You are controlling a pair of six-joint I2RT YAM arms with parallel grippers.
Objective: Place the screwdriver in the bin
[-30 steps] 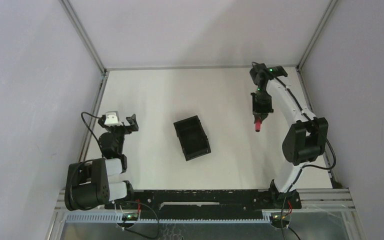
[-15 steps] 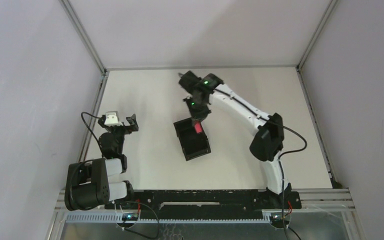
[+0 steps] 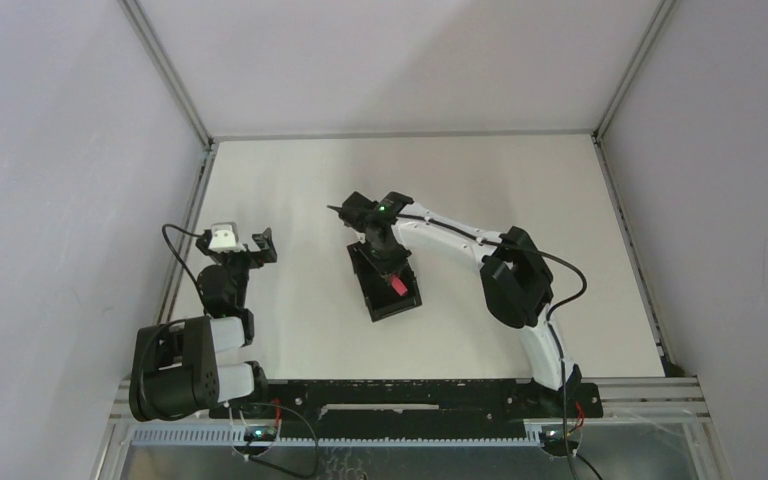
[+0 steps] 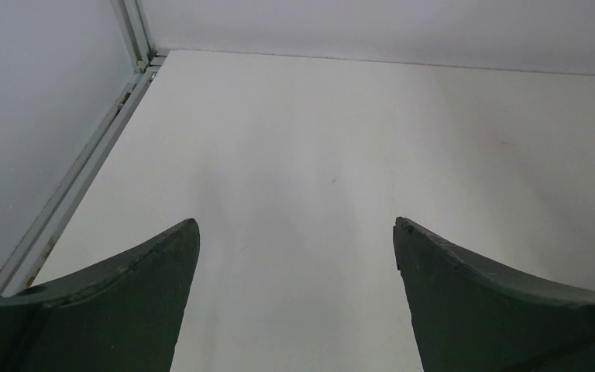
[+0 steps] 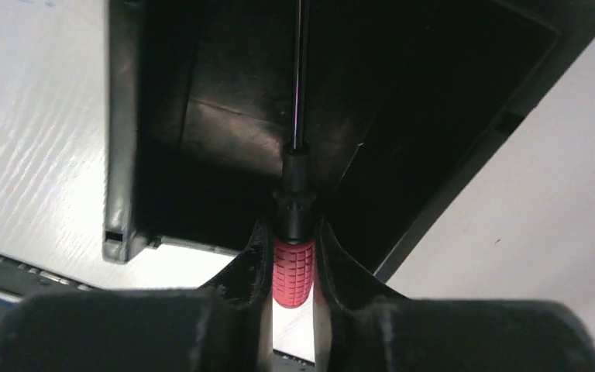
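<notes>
The black open-top bin [image 3: 372,300] sits mid-table. My right gripper [image 3: 388,268] hangs over it, shut on the screwdriver [image 3: 397,286]. In the right wrist view the red ribbed handle [image 5: 292,271] is pinched between my fingers [image 5: 254,260]. Its thin dark shaft [image 5: 300,77] points into the bin's dark inside [image 5: 225,93]. My left gripper [image 3: 257,245] rests at the left side of the table. In the left wrist view it [image 4: 296,232] is open and empty over bare white table.
The white table is walled by grey panels with metal frame rails [image 3: 188,215] along the left and right [image 3: 628,230] edges. A black rail [image 3: 400,395] runs along the near edge between the arm bases.
My right arm has swung left from the table's right side, carrying the screwdriver, and now hangs low over the bin. The left arm has not moved.
</notes>
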